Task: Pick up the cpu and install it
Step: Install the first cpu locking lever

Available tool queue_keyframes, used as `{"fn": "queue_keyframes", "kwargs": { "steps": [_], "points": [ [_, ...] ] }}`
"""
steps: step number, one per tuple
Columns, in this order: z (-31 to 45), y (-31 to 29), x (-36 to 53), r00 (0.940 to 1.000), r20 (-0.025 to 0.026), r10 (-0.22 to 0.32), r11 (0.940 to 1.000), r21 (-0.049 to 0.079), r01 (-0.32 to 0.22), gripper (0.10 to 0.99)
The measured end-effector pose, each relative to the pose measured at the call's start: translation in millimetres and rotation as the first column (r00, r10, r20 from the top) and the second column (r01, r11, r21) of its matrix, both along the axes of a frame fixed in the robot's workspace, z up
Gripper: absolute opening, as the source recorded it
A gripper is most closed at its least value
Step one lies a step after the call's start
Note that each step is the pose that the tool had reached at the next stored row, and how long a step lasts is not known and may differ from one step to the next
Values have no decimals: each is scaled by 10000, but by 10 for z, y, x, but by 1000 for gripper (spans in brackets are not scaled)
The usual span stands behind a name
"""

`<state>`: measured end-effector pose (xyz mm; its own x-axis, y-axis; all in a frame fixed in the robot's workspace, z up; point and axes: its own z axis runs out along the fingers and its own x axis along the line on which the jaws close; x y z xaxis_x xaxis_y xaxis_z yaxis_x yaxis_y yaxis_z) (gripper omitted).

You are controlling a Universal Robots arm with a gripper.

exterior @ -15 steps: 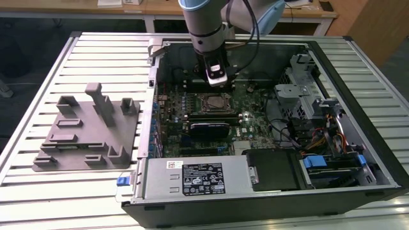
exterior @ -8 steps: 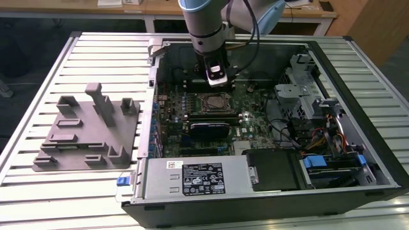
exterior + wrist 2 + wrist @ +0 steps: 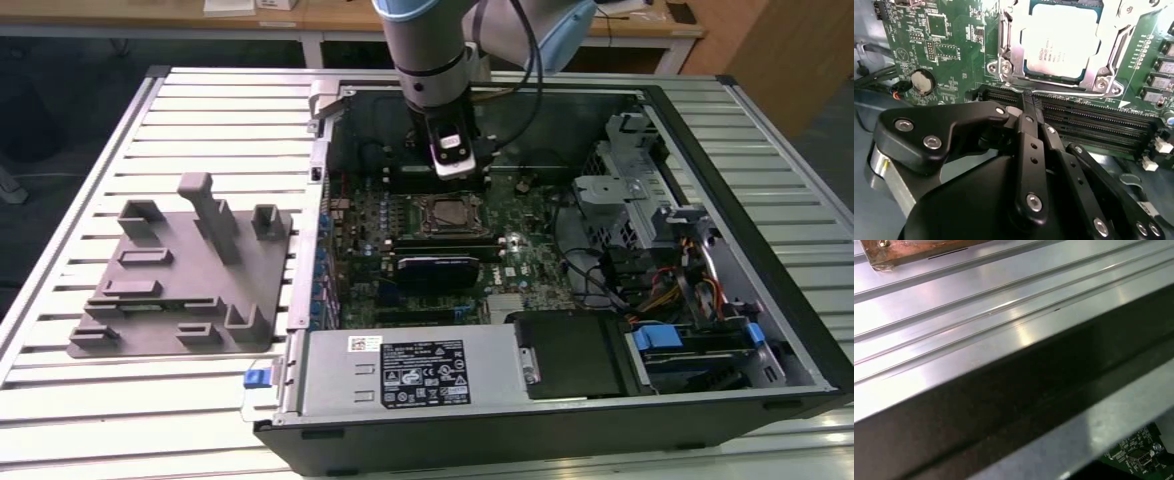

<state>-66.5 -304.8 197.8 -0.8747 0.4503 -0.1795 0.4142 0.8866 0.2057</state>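
The cpu, a flat square chip with a silvery top, lies in the motherboard socket inside its metal frame. In the exterior view the cpu sits in the middle of the open computer case. My gripper hangs just beyond the socket, near the case's far wall. In the second wrist view my gripper has its black fingers pressed together with nothing between them. Its tips stand above the long black memory slots, beside the socket and apart from the cpu.
A grey holder tray with upright posts lies on the slatted table at the exterior view's left. The power supply, drive bay and cable bundle crowd the case's near and right sides. The case's metal rim is close in the first wrist view.
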Motion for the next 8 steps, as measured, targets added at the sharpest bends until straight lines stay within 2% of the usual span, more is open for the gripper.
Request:
{"fn": "queue_keyframes", "kwargs": {
  "steps": [4, 8],
  "points": [
    [49, 0, 0, 10000, 1, 0, 10000, 1, 0, 106],
    [50, 0, 0, 10000, 1, 0, 10000, 1, 0, 106]
  ]
}}
